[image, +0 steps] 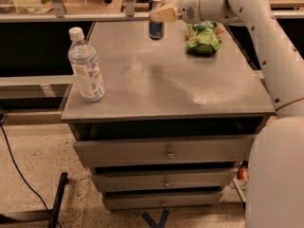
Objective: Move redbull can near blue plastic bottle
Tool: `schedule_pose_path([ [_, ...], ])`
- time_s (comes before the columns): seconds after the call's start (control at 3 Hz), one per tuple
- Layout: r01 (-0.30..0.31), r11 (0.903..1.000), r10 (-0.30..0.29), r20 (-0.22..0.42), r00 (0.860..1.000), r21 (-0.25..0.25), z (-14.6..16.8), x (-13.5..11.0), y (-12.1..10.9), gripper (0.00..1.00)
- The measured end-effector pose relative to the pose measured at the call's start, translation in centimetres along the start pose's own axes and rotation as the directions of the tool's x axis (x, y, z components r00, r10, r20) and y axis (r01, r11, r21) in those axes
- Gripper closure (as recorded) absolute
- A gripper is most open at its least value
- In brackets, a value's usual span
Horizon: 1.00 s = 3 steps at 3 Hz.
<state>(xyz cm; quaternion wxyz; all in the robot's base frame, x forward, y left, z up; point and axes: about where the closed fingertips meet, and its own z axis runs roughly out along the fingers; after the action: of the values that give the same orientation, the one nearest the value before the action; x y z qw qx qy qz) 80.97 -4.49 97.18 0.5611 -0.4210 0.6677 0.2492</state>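
Observation:
The redbull can (156,18), blue and silver with a silver top, is upright at the far edge of the grey table (161,89), apparently lifted slightly off it. My gripper (162,15) comes in from the right and is shut on the can's middle with its tan fingers (166,15). The blue plastic bottle (86,65), clear with a white cap and a blue-and-white label, stands upright near the table's front left corner, well apart from the can.
A green snack bag (203,37) lies on the table's far right, just right of the can. My white arm (256,27) arches over the right side. Drawers (166,153) sit below the tabletop. A shelf rail (71,17) runs behind the table.

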Motion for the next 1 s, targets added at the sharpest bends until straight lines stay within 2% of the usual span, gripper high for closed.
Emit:
schedule_pose_path([
  [0.33, 0.000, 1.0000, 0.000, 0.000, 1.000, 0.000, 0.0, 0.0, 0.0, 1.00],
  [0.67, 0.004, 0.9993, -0.004, -0.012, 1.000, -0.038, 0.9, 0.5, 1.1, 1.00],
  [1.0, 0.016, 0.9880, -0.022, -0.035, 0.999, -0.154, 2.1, 1.4, 5.4, 1.00],
])
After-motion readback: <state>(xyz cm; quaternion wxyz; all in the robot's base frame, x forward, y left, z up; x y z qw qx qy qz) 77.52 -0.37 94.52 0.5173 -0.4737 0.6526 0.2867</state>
